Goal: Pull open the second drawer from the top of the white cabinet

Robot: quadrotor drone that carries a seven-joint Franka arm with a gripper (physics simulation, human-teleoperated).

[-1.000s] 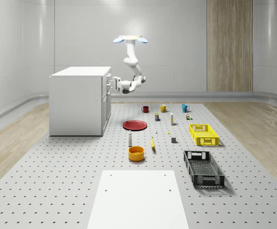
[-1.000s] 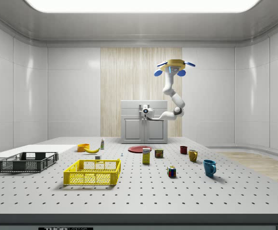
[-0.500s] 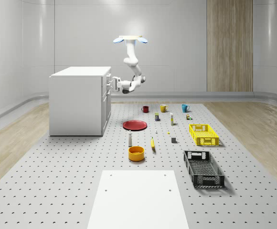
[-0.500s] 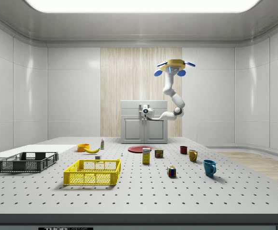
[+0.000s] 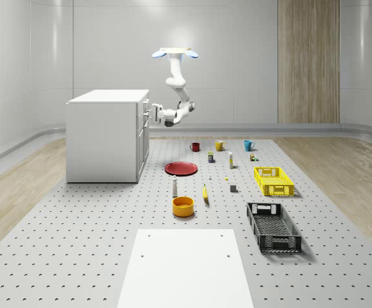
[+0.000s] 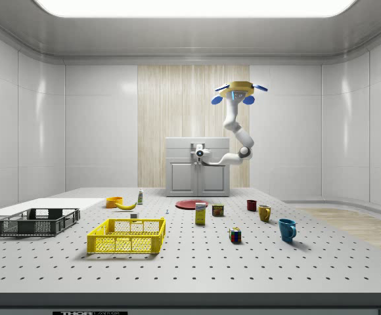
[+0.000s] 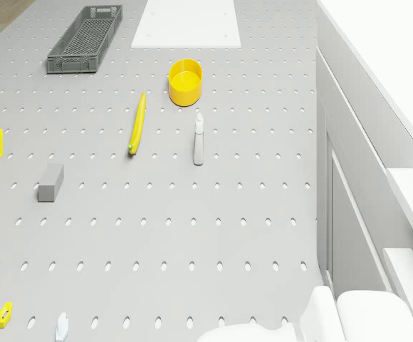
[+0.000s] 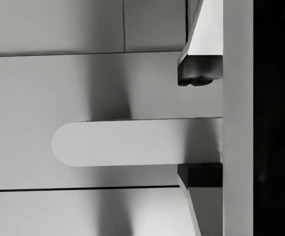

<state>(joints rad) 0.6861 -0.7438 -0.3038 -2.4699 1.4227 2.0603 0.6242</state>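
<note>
Nearby, one banana point(image 7: 137, 123), three mugs point(image 5: 219, 145), two crates point(image 5: 273, 181)

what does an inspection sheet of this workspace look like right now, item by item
surface: grey perforated floor with a white panel laid at the near end
job's things: white cabinet stands on the floor; a drawer handle lies between the fingers in the wrist view
clutter: red plate, yellow bowl, banana, spray bottle, three mugs, yellow crate, black crate, small boxes and blocks
grippers: gripper at the cabinet's drawer front, fingers either side of the handle with a gap above it; drone hovers beside the cabinet
cables: nothing seen
surroundings: pale walls, wood wall panel, wooden floor edges
</note>
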